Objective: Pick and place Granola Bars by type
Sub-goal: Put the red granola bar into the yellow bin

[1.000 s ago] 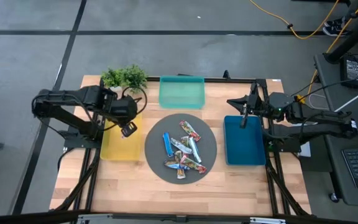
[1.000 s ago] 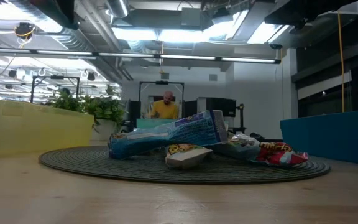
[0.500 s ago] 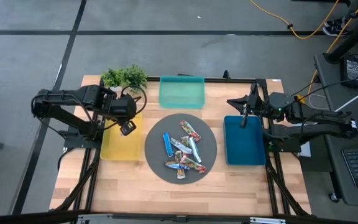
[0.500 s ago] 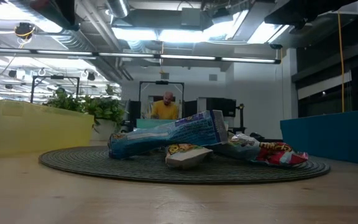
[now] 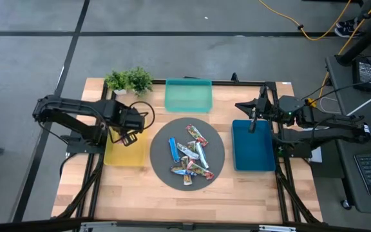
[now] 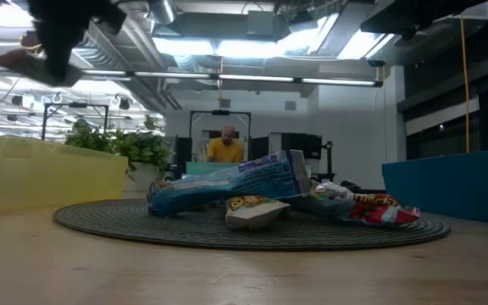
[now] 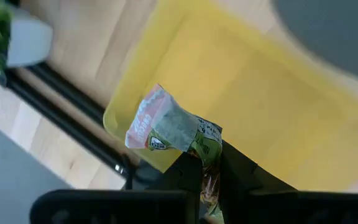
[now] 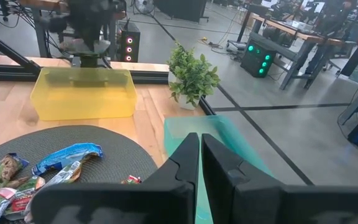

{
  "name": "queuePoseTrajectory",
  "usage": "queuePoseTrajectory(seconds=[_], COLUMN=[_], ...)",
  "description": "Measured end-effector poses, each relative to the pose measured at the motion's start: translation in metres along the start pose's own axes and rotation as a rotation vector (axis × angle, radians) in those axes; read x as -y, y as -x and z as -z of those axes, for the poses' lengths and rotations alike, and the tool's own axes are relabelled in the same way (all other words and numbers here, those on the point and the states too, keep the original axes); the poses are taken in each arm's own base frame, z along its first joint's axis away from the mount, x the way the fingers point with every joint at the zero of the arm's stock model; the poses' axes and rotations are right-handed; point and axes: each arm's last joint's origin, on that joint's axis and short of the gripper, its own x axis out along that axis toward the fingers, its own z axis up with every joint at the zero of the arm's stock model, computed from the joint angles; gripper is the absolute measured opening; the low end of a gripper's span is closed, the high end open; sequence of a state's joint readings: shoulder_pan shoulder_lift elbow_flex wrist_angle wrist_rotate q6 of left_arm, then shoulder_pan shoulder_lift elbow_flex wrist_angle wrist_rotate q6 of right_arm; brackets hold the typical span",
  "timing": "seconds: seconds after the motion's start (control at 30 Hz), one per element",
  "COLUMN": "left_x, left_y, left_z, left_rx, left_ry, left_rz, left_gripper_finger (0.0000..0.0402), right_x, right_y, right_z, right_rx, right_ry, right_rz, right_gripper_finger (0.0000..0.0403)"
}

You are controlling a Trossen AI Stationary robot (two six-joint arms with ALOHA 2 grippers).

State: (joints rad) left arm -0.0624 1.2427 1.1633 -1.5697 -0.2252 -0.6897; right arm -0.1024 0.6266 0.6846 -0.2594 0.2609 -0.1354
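L gripper hung over the yellow tray, fingers clamped on one bar w/ a pink-and-green wrapper. Rest of the bars lay piled on the round mat mid-table, btwn yellow and blue tray. R gripper waited over the blue tray's far end, fingers pinched together, empty.
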Motion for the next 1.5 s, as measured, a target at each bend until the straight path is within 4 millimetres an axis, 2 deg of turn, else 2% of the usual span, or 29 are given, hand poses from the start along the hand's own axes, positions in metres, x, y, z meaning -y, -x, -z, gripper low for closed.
queuePoseTrajectory(seconds=[0.1,0.33,0.53,0.9,1.5], left_x=[0.003,0.018,0.024,0.029,0.028], left_y=[-0.016,-0.05,-0.073,-0.102,-0.132], left_z=[0.002,-0.003,-0.001,0.005,0.017], left_rx=[-0.026,0.031,0.046,0.053,0.02], left_ry=[-0.002,-0.006,-0.003,-0.027,-0.031], left_rz=[-0.01,0.064,0.092,0.124,0.129], left_gripper_finger=[0.0022,0.0022,0.0022,0.0022,0.0022], right_x=[0.0,0.0,-0.001,-0.004,-0.005], right_y=[0.0,-0.001,-0.004,-0.01,-0.011], right_z=[0.0,0.0,0.002,0.004,0.004], right_rx=[0.0,-0.003,-0.021,-0.051,-0.055], right_ry=[0.001,-0.034,-0.076,-0.095,-0.089], right_rz=[0.0,0.001,-0.003,-0.03,-0.041], right_gripper_finger=[0.0023,0.0023,0.0023,0.0023,0.0023])
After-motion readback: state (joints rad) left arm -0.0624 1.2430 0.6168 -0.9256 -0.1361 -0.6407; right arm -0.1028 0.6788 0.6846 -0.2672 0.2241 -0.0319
